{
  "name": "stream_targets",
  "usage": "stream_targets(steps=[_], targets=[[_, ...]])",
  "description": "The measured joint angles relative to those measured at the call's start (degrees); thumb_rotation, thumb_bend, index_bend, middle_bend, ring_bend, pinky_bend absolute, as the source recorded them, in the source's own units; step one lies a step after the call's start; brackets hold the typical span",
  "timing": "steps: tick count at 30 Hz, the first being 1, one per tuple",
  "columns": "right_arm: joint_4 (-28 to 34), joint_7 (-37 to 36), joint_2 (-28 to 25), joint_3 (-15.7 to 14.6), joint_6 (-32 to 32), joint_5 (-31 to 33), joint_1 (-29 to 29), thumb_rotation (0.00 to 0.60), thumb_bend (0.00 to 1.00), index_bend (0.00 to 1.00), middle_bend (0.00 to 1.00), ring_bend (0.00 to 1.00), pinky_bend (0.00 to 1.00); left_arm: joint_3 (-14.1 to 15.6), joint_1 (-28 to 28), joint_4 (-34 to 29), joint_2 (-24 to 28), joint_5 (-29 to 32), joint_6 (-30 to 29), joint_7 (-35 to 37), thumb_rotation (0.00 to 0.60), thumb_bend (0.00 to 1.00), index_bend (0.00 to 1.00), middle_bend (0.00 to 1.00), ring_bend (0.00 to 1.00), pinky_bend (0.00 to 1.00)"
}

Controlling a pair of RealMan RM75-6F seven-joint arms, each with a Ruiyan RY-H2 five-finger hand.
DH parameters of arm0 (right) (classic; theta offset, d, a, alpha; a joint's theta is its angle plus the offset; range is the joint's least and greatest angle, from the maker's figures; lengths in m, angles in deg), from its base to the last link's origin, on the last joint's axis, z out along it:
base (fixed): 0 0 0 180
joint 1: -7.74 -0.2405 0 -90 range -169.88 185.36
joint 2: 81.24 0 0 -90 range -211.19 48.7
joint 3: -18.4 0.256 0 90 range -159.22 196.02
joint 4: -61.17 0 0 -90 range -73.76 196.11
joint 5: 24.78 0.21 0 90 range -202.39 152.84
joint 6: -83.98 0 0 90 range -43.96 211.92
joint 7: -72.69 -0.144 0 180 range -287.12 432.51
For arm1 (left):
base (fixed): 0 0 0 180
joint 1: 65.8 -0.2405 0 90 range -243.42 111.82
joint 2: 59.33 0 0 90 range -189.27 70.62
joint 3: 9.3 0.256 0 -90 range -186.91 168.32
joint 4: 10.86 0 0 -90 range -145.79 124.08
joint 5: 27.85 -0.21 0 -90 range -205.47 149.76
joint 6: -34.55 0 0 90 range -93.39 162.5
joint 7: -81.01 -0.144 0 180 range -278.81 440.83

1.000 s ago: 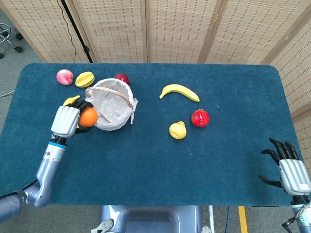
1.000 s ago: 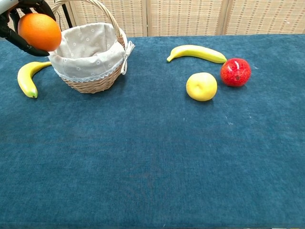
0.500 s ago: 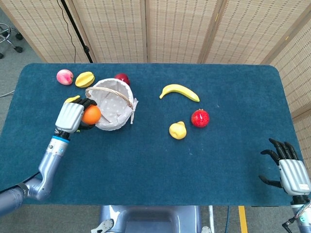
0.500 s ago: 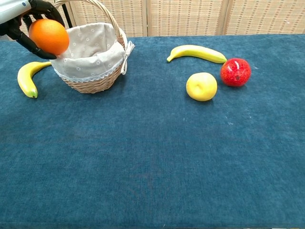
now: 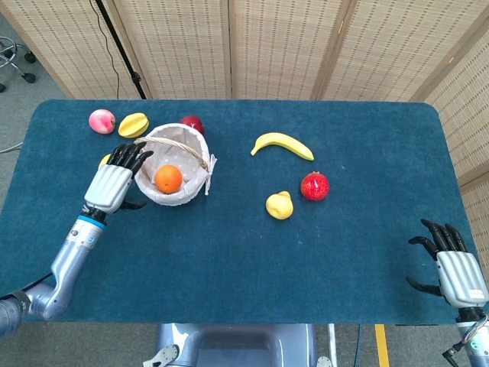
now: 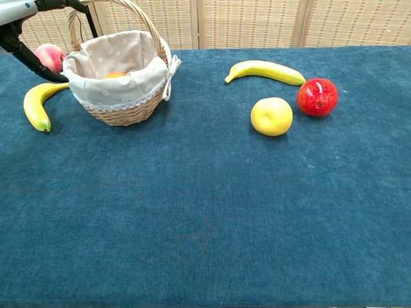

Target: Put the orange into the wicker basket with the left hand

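Observation:
The orange (image 5: 168, 179) lies inside the wicker basket (image 5: 200, 177), on its dotted cloth lining; in the chest view only a sliver of the orange (image 6: 115, 75) shows above the basket's rim (image 6: 122, 109). My left hand (image 5: 116, 178) hovers just left of the basket with fingers spread and nothing in it; the chest view catches only its edge (image 6: 19, 25) at the top left corner. My right hand (image 5: 451, 260) hovers open near the table's front right corner, far from the fruit.
A small banana (image 6: 37, 104) lies left of the basket, under my left hand. A peach (image 5: 102, 121), a star fruit (image 5: 133, 124) and a dark red apple (image 5: 192, 123) sit behind the basket. A long banana (image 5: 282, 144), a pomegranate (image 5: 315, 186) and a yellow pear (image 5: 280, 205) lie mid-table.
My left hand carried the orange rightward over the basket's rim and let it go; the orange now lies in the basket and the hand's fingers have spread. The right hand stayed put.

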Motion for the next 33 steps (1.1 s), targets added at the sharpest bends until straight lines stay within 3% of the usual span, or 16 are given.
stream_targets(steps=[8, 13, 22, 25, 33], targets=[[0.0, 0.0, 0.0, 0.0, 0.2, 0.2, -0.1, 0.6, 0.15, 0.32, 0.08, 0.09, 0.03, 0.9, -0.8, -1.6, 0.7, -0.8, -1.7, -0.3, 0.6, 0.0, 0.12, 0.0, 0.0, 0.0], [-0.4, -0.3, 0.0, 0.1, 0.5, 0.7, -0.1, 0.6, 0.15, 0.32, 0.08, 0.09, 0.03, 3.0, -3.8, -5.8, 2.8, -4.1, -6.7, -1.1, 0.6, 0.0, 0.12, 0.0, 0.0, 0.0], [-0.5, -0.6, 0.1, 0.4, 0.8, 1.2, -0.3, 0.6, 0.15, 0.32, 0.08, 0.09, 0.03, 11.7, -19.6, -14.2, 14.0, -8.7, -22.4, -0.6, 0.6, 0.0, 0.13, 0.0, 0.02, 0.0], [-0.4, 0.0, 0.3, 0.5, 1.1, 1.3, -0.5, 0.6, 0.15, 0.32, 0.08, 0.09, 0.03, 13.1, -22.4, -13.6, 15.1, -8.7, -24.1, 1.5, 0.6, 0.0, 0.13, 0.0, 0.02, 0.0], [-0.3, 1.6, 1.4, 0.4, 2.9, 1.6, -1.5, 0.6, 0.15, 0.32, 0.08, 0.09, 0.03, 12.6, -25.2, -8.9, 12.3, -7.8, -26.0, 4.5, 0.6, 0.0, 0.13, 0.0, 0.02, 0.0]])
